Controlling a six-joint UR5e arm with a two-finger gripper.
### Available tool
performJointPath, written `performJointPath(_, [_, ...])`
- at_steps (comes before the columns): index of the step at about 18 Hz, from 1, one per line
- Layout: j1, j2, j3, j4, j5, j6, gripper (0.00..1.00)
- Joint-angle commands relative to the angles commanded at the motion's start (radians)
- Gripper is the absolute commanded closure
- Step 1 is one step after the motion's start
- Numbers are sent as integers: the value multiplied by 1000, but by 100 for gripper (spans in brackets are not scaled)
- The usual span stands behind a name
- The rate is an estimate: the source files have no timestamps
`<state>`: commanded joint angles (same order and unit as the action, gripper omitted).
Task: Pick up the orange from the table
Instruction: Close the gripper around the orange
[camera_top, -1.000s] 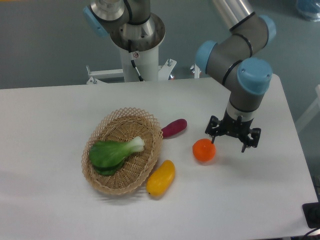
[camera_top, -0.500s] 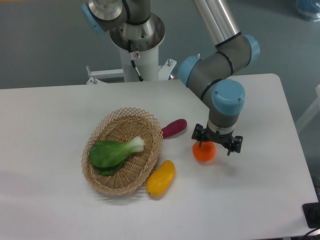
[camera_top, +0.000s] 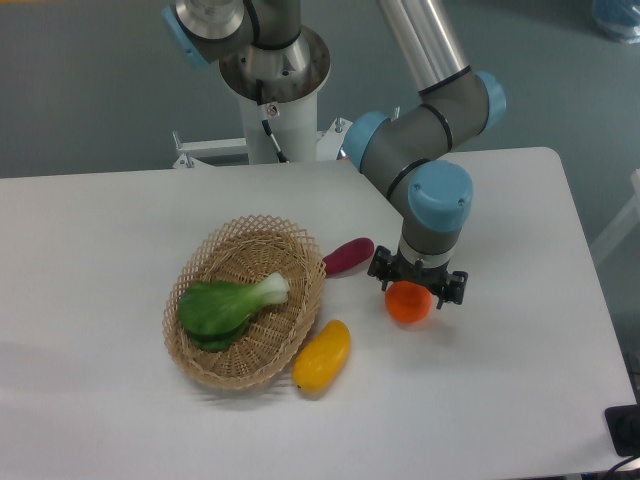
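Shifted left since half a second ago, gripper (camera_top: 417, 287) now directly over the orange (camera_top: 408, 303) | jaws spread, straddling fruit's top | orange resting on table (camera_top: 90, 250), right of yellow oblong fruit (camera_top: 322, 355), below purple vegetable (camera_top: 348, 256) | basket (camera_top: 246, 300) with greens (camera_top: 228, 305) at left

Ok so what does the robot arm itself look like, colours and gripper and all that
The arm has shiny silver tube links and grey cylindrical joints with light-blue round end caps. The gripper at its tip is small, black and angular with two short fingers. The base column behind the table is white, with a black cable running down it.
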<state>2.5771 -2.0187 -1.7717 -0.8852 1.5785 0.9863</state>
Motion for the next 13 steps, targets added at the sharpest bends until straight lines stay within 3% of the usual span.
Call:
performJointPath(12, [0, -25, -21, 94, 20, -2, 0])
performJointPath(13, [0, -26, -25, 104, 23, -2, 4])
